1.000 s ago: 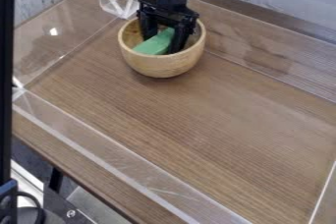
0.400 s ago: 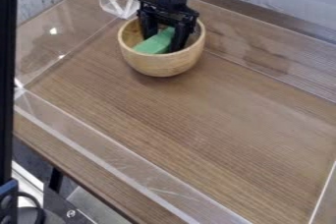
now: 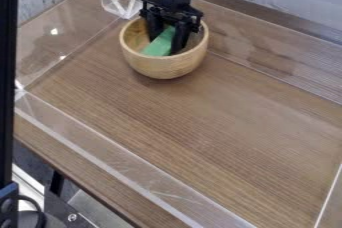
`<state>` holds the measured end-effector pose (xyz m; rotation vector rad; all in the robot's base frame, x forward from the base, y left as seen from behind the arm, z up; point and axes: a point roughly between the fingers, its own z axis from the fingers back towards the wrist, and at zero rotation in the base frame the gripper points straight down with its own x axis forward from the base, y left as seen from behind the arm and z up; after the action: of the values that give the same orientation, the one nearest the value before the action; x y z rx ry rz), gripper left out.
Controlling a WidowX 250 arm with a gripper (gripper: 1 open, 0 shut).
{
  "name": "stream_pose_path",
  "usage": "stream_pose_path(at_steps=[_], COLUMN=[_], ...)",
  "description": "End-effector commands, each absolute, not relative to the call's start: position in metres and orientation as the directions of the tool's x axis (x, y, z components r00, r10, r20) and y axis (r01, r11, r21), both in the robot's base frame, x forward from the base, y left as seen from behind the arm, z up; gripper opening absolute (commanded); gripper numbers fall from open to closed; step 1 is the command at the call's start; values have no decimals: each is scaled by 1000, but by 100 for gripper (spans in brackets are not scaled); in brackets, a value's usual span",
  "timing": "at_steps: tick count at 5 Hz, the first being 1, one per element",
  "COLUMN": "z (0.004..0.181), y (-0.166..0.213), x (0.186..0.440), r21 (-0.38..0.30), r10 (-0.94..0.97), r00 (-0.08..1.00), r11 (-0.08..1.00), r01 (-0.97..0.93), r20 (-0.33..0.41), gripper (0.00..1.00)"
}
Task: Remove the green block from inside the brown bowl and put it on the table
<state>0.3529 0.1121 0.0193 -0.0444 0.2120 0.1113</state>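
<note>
The brown bowl stands at the back of the table. The green block lies inside it, leaning against the inner wall. My gripper points down into the bowl, its black fingers pressed in on either side of the block's upper end. The block's upper end is hidden between the fingers, and its lower end shows in the bowl.
A small clear plastic stand sits just behind the bowl to the left. Low clear acrylic walls edge the table. Wood-grain tabletop stretches out in front of and to the right of the bowl.
The fingers have drawn inward onto the green block, which now looks narrower and more upright. The arm has stayed in place over the bowl.
</note>
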Motion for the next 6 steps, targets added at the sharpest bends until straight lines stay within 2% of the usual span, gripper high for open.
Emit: stream_pose_path(at_steps=[1,4,6], z=[15,46,55], y=[106,102,101], x=[351,351,351], r21=[-60,-77,-83], r10=[103,103,103], r00=[971,984,987], r11=[991,990,990], r01=[-119,-115,-113], r20=[-214,-147,-123], gripper=[0,0,0])
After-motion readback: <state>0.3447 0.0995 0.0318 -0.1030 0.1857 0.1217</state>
